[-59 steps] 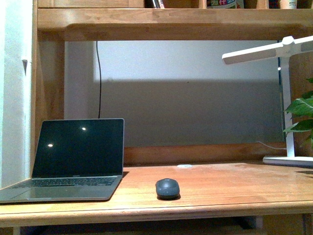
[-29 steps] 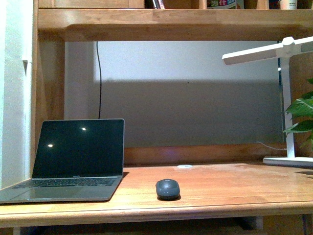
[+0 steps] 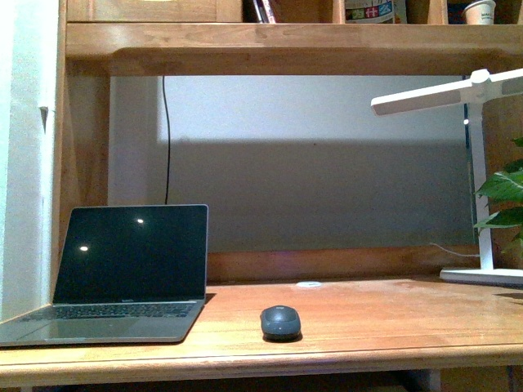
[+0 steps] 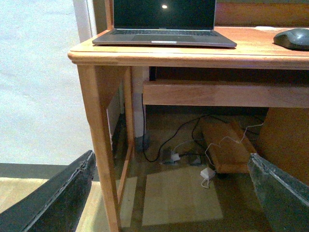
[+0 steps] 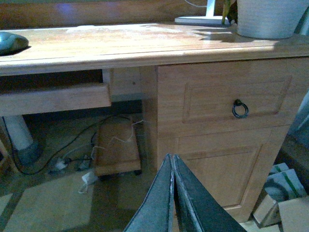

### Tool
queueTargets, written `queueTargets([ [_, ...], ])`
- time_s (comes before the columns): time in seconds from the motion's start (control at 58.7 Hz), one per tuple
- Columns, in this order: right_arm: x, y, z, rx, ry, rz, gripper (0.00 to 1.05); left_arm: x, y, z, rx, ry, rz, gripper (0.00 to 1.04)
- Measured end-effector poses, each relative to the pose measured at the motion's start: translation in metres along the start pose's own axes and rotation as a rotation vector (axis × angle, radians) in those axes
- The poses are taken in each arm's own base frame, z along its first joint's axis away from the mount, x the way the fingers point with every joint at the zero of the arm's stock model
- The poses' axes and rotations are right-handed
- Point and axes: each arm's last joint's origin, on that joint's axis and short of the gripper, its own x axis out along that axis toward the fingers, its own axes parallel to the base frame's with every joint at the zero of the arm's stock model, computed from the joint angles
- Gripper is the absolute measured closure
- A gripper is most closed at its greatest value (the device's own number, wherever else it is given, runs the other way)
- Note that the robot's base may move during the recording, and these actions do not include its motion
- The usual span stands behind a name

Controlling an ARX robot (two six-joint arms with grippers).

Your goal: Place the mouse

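Note:
The small dark grey mouse (image 3: 280,322) sits on the wooden desk (image 3: 368,322) near its front edge, to the right of the open laptop (image 3: 122,273). It also shows in the left wrist view (image 4: 292,38) and in the right wrist view (image 5: 11,42). Neither arm shows in the front view. My left gripper (image 4: 171,181) is open and empty, low in front of the desk's left leg. My right gripper (image 5: 173,162) is shut on nothing, low in front of the desk's drawer cabinet.
A white desk lamp (image 3: 478,171) and a potted plant (image 3: 505,196) stand at the desk's right end. A small white disc (image 3: 308,284) lies at the back. A shelf (image 3: 286,45) runs overhead. Cables and a wooden box (image 4: 224,145) lie under the desk.
The front view has shifted slightly, so the scene sits a little lower in the picture. The mouse and laptop have not moved on the desk.

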Motion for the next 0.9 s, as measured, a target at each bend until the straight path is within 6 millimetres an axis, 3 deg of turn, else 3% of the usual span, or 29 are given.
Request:
queueTargets([
  [0.579,-0.014,0.000,-0.003,0.000,0.002,0.000,1.02,0.000,0.000,0.000,0.000,0.000,0.000,0.08],
  [0.903,-0.014,0.000,-0.003,-0.002,0.003,0.000,0.49,0.000,0.000,0.000,0.000,0.000,0.000,0.08],
])
